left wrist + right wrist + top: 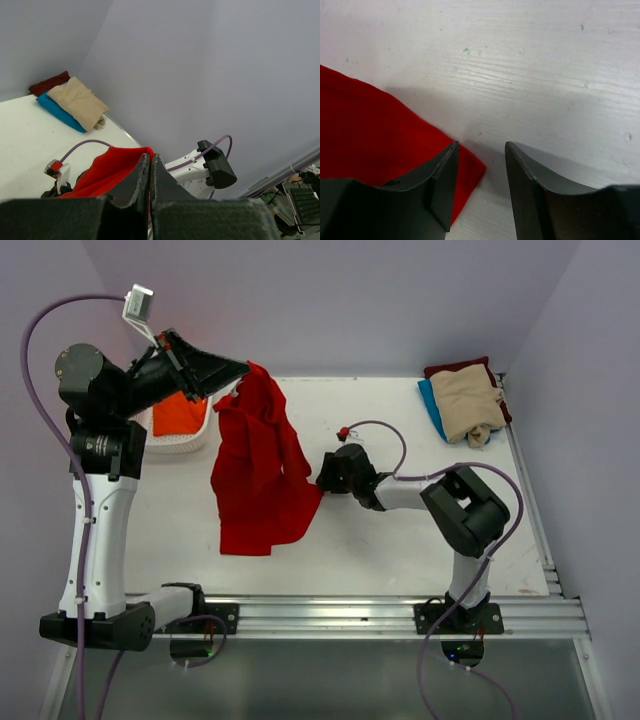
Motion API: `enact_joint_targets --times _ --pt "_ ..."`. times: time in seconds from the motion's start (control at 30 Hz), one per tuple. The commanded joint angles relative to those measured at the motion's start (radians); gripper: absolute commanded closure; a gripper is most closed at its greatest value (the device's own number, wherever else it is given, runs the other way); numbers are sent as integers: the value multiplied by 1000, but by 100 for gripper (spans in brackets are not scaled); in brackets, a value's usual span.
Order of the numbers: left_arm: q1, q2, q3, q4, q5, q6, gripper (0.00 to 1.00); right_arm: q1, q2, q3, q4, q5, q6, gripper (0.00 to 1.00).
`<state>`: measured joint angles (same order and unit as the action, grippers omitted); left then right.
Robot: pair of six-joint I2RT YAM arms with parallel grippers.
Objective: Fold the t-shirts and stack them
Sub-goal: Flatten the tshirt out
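Left gripper (pixel 151 157), high at 10 o'clock, is clenched on the top of the red t-shirt (pixel 258 475), likely to let it hang straight, hem draped on the table (pixel 390 540); right gripper (pixel 481 147) sits low at the cloth's 3 o'clock corner, fingers parted, holding nothing. Only the right wrist view shows that corner reaching into the gap; only the top view shows the orange t-shirt (pixel 180 412) in the basket (pixel 188 445) at 10 o'clock

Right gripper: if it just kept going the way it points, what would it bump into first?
Probably the red t-shirt: its corner lies right before the open right gripper, with the white table just beneath. Depth is unclear.
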<state>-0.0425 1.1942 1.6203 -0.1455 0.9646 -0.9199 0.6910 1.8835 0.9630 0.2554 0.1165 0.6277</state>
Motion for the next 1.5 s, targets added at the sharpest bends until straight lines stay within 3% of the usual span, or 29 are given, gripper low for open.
enact_joint_targets --times 0.0,0.5,0.8,0.9,0.93,0.97,1.07,1.23,1.33,1.47 --pt "-5 -24 1 20 3 15 100 -2 118 -52 -134 -106 9 53" --pt "-5 -25 3 9 -1 24 100 1 72 -144 -148 -132 24 58" --pt "-5 -22 3 7 3 27 100 1 117 -133 -127 -149 27 68" --pt "-5 -21 3 4 8 30 100 1 157 -110 -125 -175 26 75" --pt "-5 -22 4 0 6 33 100 1 163 -107 -120 -182 27 87" --pt "-5 -21 4 -6 6 36 100 1 166 -106 -113 -189 33 92" --pt "-3 -19 6 -25 6 56 100 -2 152 -98 -128 -193 35 100" --pt "-2 -18 3 -129 -33 137 100 -62 -76 -80 -255 -131 6 100" --pt "-2 -22 0 -259 -148 246 100 -114 -295 -29 -416 -62 -35 100" --pt "-2 -59 -43 -405 -427 378 100 -153 -526 158 -602 139 -115 100"
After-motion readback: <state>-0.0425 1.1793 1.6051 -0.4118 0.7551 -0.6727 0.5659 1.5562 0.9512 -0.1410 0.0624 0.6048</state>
